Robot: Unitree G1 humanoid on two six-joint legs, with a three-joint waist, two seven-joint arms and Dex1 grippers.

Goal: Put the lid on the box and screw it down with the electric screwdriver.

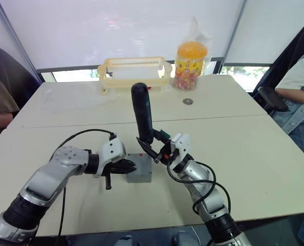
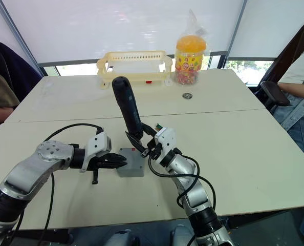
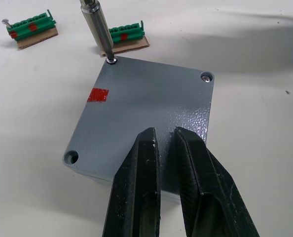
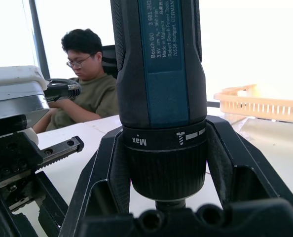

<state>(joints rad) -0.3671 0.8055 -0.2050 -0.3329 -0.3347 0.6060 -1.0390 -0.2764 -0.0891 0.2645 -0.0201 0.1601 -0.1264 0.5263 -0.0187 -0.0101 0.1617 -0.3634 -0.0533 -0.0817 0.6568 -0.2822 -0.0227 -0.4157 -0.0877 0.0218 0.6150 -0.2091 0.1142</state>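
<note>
Your right gripper [image 2: 142, 143] clamps electric screwdriver [image 2: 127, 110], near-upright, bit seated on far corner screw of lid [image 3: 141, 116] atop box [image 2: 130, 163]; left gripper [image 3: 168, 163] nearly closed, empty, presses lid's near edge; keep axis vertical over screw

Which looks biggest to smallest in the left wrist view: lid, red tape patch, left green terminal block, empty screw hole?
1. The lid, by far.
2. The left green terminal block, though it lies farther from the camera.
3. The red tape patch.
4. The empty screw hole.
</note>
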